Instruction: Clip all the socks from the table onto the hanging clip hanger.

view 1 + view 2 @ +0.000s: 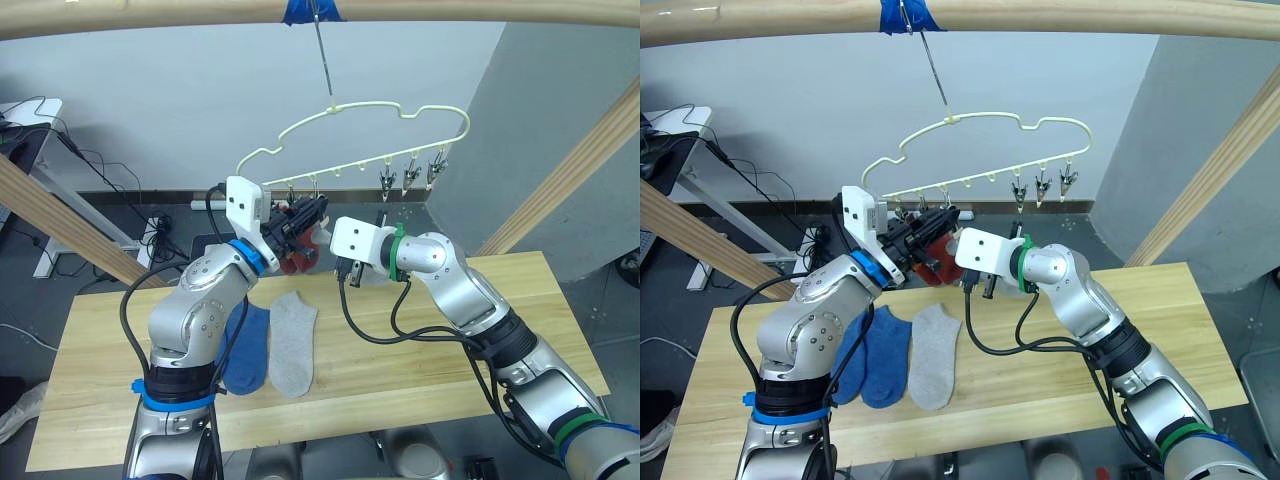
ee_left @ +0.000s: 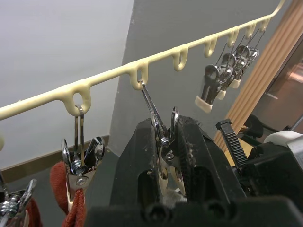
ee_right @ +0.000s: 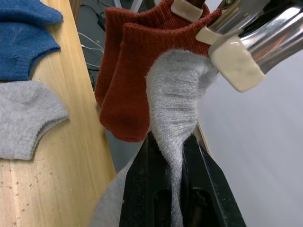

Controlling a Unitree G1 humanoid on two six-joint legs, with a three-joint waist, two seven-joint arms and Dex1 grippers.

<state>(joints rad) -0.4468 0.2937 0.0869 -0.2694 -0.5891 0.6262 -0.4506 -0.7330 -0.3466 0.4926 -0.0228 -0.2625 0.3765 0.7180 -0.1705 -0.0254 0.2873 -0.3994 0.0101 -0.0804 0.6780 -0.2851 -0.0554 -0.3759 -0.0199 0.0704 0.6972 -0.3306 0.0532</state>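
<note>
The cream wire clip hanger [image 1: 370,115] hangs from the pole above the table [image 1: 450,350]. My left gripper [image 2: 165,156] is raised to the hanger's row of clips and is shut on one metal clip [image 2: 163,137], squeezing it. Two rust-red socks [image 3: 128,71] hang from the clips beside it. My right gripper [image 3: 168,142] is shut on a light grey sock [image 3: 177,94] and holds its top edge right at the squeezed clip's cream tips. Two blue socks [image 1: 245,350] and another grey sock [image 1: 292,340] lie flat on the table's left part.
A thick wooden pole [image 1: 150,20] runs across the top, with slanted wooden beams at the left [image 1: 60,220] and right [image 1: 570,170]. Three free clips [image 1: 410,175] hang at the hanger's right end. Cables lie on the floor behind the table.
</note>
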